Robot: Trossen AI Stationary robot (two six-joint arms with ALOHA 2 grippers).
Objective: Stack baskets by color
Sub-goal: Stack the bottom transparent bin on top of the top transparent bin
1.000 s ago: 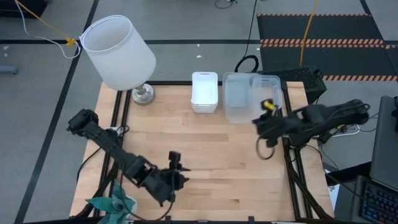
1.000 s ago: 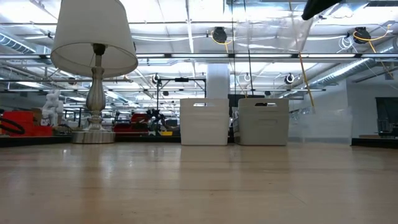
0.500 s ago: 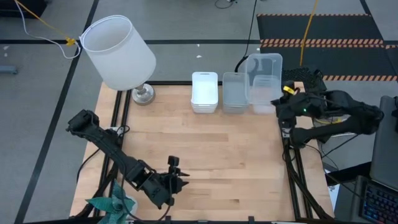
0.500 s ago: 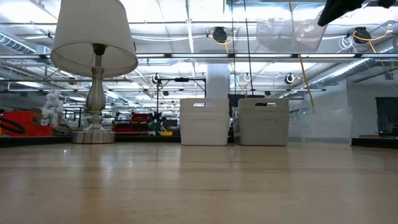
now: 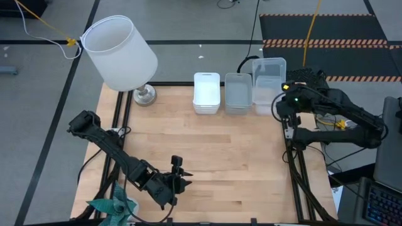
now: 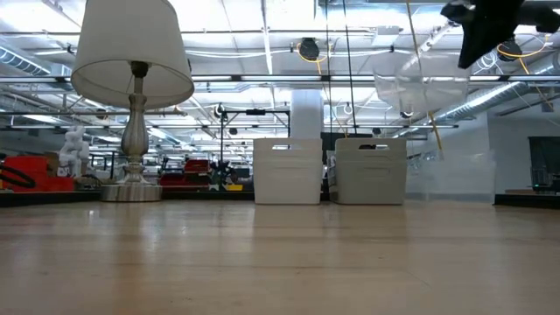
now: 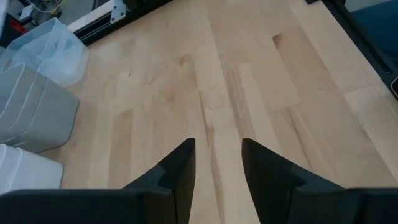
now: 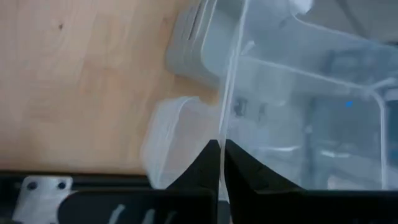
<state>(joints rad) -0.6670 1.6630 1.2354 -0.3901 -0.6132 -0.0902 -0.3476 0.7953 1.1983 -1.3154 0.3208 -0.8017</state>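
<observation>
A white stack of baskets (image 5: 206,92) and a grey stack (image 5: 238,93) stand side by side at the table's far edge. To their right, a clear basket (image 5: 269,85) hangs in the air with my right gripper (image 8: 221,163) shut on it. Below it another clear basket (image 8: 169,138) rests on the table. In the low view the held basket (image 6: 420,92) floats above the level of the stacks' tops (image 6: 370,171). My left gripper (image 7: 217,149) stands open over bare wood near the table's front, holding nothing. My right gripper pinches the clear basket's thin wall (image 8: 227,106) at its near end, one finger inside and one outside. The fingers (image 8: 205,165) slant down from the table's near right. The basket hangs lifted clear, slightly tilted, over the clear basket on the table.
A big white lampshade on a metal lamp foot (image 5: 119,53) stands at the far left corner. Bare wood (image 5: 220,150) fills the middle of the table. A green object (image 5: 113,206) lies at the near left edge beside the left arm.
My right gripper has swung toward the table's far right corner with the clear basket. The basket has gone from over the grey stack to beside it, turned about, and sunk lower over the clear basket on the table.
</observation>
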